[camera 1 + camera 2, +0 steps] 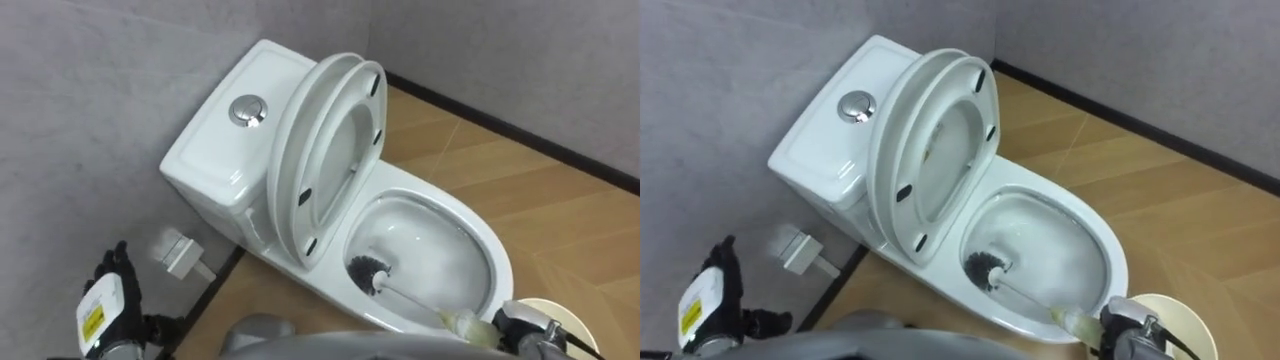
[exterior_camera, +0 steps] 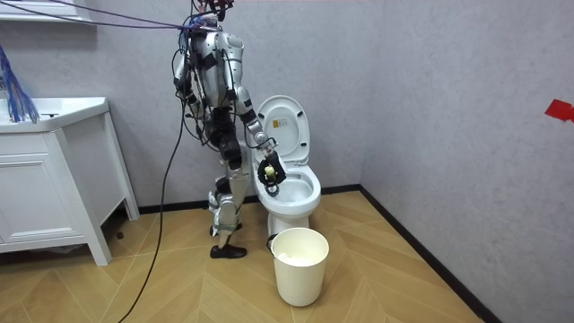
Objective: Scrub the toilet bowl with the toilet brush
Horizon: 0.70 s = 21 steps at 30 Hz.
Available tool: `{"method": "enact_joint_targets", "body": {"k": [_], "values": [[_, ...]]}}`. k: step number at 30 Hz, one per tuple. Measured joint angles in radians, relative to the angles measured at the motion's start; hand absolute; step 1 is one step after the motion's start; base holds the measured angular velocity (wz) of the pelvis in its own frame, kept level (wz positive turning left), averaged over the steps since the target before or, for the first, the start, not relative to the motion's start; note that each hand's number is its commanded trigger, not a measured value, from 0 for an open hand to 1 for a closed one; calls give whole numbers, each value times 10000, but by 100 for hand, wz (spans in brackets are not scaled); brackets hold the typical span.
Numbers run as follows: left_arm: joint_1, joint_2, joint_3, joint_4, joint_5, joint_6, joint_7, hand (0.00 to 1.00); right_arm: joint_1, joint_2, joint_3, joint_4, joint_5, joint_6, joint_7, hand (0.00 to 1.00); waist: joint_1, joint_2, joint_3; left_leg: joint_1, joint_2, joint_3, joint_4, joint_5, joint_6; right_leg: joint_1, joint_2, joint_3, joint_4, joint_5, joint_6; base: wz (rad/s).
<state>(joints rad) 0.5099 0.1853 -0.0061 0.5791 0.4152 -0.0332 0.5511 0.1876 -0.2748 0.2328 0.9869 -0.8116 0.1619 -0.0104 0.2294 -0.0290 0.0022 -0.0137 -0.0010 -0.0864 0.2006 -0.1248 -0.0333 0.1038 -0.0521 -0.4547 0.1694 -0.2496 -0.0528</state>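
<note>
One glossy white ceramic toilet [image 1: 215,145], its oval seat and lid raised. One brush [image 1: 372,274]: the black bristly head lies low in the bowl, and the slim pale handle slants back to the lower right. There the right robot hand [image 1: 528,322] is curled round it. The left robot hand [image 1: 112,278] is at lower left, grip unclear. One round white bin [image 2: 300,265].

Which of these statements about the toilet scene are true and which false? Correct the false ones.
1. The seat is raised. True.
2. The toilet brush has its head on the floor. False: its head is inside the bowl.
3. The right hand holds the brush's handle. True.
4. The flush button sits on the tank's front. False: it is on the tank's top.
5. A white bucket stands on the floor by the toilet. True.
</note>
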Motion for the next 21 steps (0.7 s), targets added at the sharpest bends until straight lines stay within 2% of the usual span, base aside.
{"method": "enact_joint_targets", "body": {"k": [2,5,8,9,11,13,14,17,21], "values": [[48,-92,278,229,-406,32,-119,0,69,26,-4,184,543,-7,-9,100,-6,10,10,78,-22,19,-12,0,0,76,-19,-5,4,-40,18,4],[80,-114,293,770,-898,121,-410,0,234,137,-173,225,1238,-56,-28,100,-76,22,7,66,-27,-9,-6,-1,-1,92,-20,-39,-10,-49,17,0],[74,-163,311,1373,-1092,307,-859,0,419,185,-265,262,2102,-203,-91,100,-260,52,13,104,-49,39,17,-2,-2,160,-46,-87,-18,-57,25,2],[73,-240,358,1603,-1085,380,-1051,0,487,222,-542,251,2375,-294,-111,100,-357,38,-4,118,-59,86,16,-2,-2,174,-60,-86,-9,-77,45,0],[40,-420,448,2059,-1165,483,-1240,0,556,317,-1162,261,2807,-394,-299,100,-493,112,0,261,-53,255,-79,-1,-2,243,-67,9,1,-95,72,-7],[-80,-537,491,2903,-1604,577,-1480,0,513,464,-1734,507,3536,-625,-776,100,-669,159,7,456,-28,518,-165,-1,-1,293,-70,283,21,-102,81,-29],[-113,-557,529,3078,-1708,581,-1538,0,483,480,-1800,571,3716,-683,-884,100,-692,155,7,492,-21,610,-167,-2,-1,295,-70,352,24,-102,81,-33],[-386,-651,839,3547,-1981,722,-1780,0,480,553,-2047,697,4624,-850,-1428,100,-1064,152,12,645,13,815,-175,-61,-9,396,-62,481,28,-100,83,-14],[-923,-693,1078,3911,-2020,764,-1891,0,532,900,-2414,1025,5005,-971,-2196,100,-1462,176,17,793,86,1263,-206,-94,-17,374,-2,950,19,-97,70,-26]]}}
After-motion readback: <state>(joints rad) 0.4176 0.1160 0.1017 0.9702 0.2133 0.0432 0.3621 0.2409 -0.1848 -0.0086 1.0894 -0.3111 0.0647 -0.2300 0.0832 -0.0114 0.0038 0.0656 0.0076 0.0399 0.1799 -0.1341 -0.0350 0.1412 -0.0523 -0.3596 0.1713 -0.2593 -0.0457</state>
